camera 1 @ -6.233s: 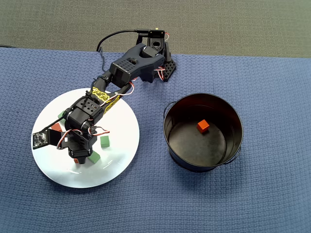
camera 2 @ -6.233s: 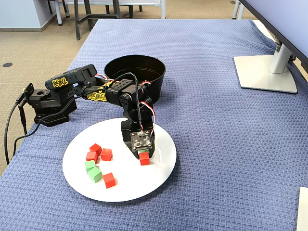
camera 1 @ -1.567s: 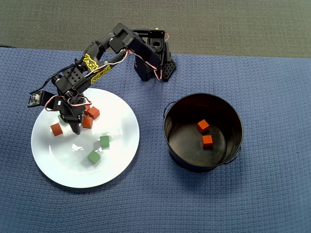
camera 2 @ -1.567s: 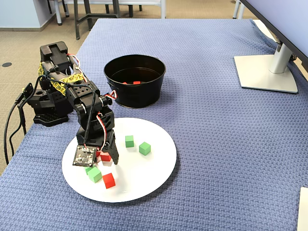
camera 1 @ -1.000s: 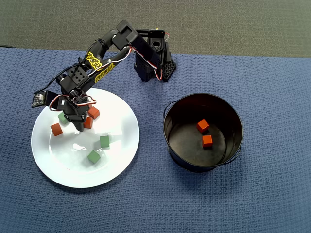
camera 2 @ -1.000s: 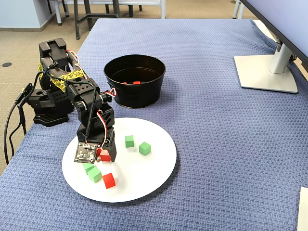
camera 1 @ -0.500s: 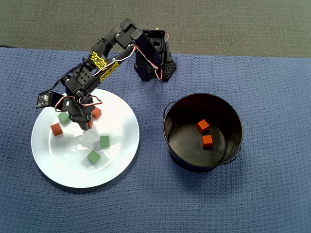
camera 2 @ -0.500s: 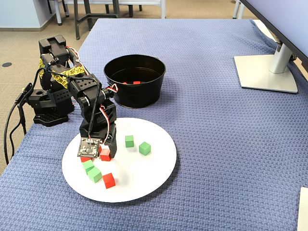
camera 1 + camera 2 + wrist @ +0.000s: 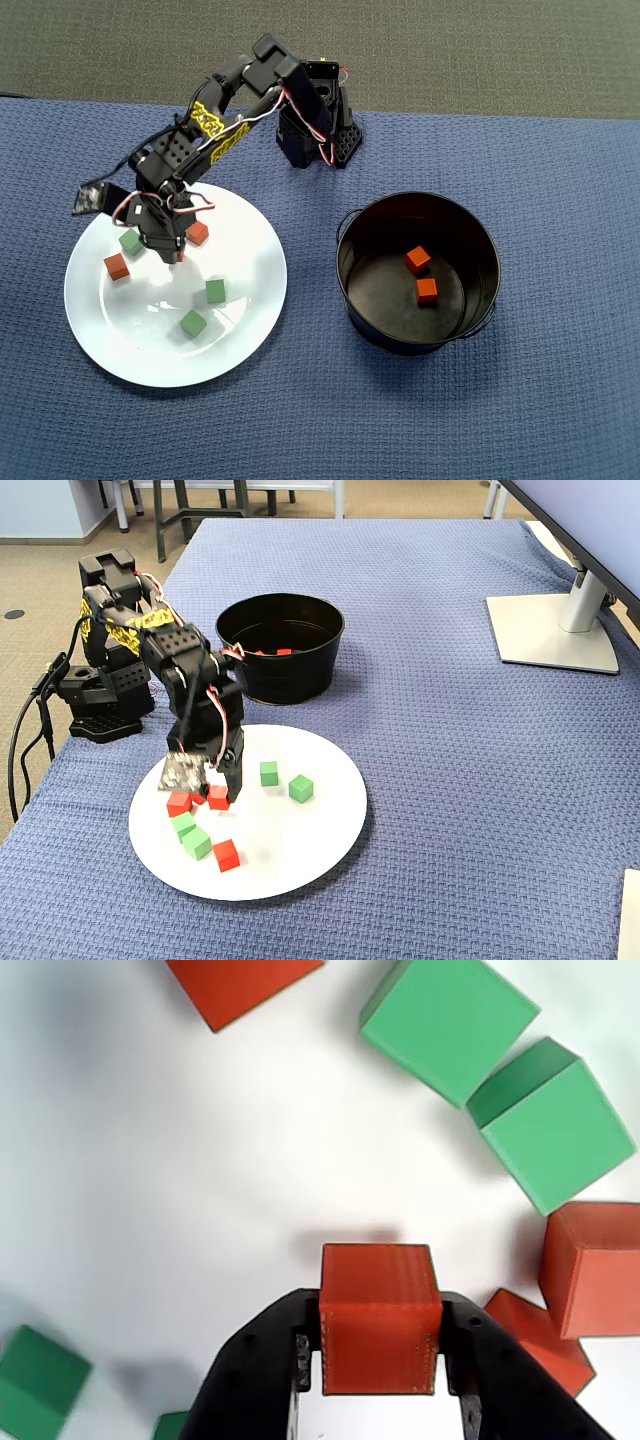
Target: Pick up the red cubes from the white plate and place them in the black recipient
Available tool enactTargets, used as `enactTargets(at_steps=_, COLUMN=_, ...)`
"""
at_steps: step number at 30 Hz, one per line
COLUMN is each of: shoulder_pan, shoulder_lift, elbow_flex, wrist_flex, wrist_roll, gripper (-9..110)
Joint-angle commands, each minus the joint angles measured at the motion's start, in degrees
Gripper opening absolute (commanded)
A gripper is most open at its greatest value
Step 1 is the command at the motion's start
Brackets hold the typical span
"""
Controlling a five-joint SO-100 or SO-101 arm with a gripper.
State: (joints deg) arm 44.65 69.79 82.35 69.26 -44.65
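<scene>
Pincer (image 9: 380,1365) clamped on a red cube (image 9: 380,1318), just above the white plate (image 9: 245,300).
Lift straight up to clear the neighbouring red and green cubes, then swing across to the black recipient (image 9: 480,290), which already holds two red cubes. From its base on the bench, the arm arches over, wrist pointing steeply downward.

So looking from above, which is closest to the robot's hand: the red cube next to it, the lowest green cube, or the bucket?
From the hand, overhead view:
1. Red cube, just above-right of it.
2. Lowest green cube, below it on the plate.
3. Black bucket, far right.
</scene>
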Motion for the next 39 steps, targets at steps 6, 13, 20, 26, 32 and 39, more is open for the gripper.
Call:
enactTargets(at_steps=6, shoulder_pan=-11.1, shoulder_lift=16.7, elbow_flex=-11.1, wrist_flex=11.8, wrist_roll=12.1, gripper=0)
enactTargets(at_steps=13, shoulder_pan=-30.0, shoulder_lift=28.3, elbow_flex=-6.9, wrist_flex=14.7, wrist_roll=25.4, gripper=0)
enactTargets(at_steps=20, shoulder_pan=-51.6, shoulder_lift=40.2, elbow_flex=4.8, wrist_flex=9.9, wrist_roll=38.5, gripper=0)
enactTargets(at_steps=26, shoulder_pan=-66.4, shoulder_lift=48.6, elbow_flex=11.7, wrist_flex=7.0, wrist_roll=43.9, gripper=0)
enactTargets(at_steps=32, shoulder_pan=-66.3, shoulder_lift=46.6, elbow_flex=8.0, wrist_flex=9.3, wrist_roll=40.0, gripper=33)
enactTargets(at_steps=39, shoulder_pan=-47.0, shoulder_lift=44.9, elbow_flex=3.4, wrist_flex=14.9, wrist_roll=26.5, gripper=25)
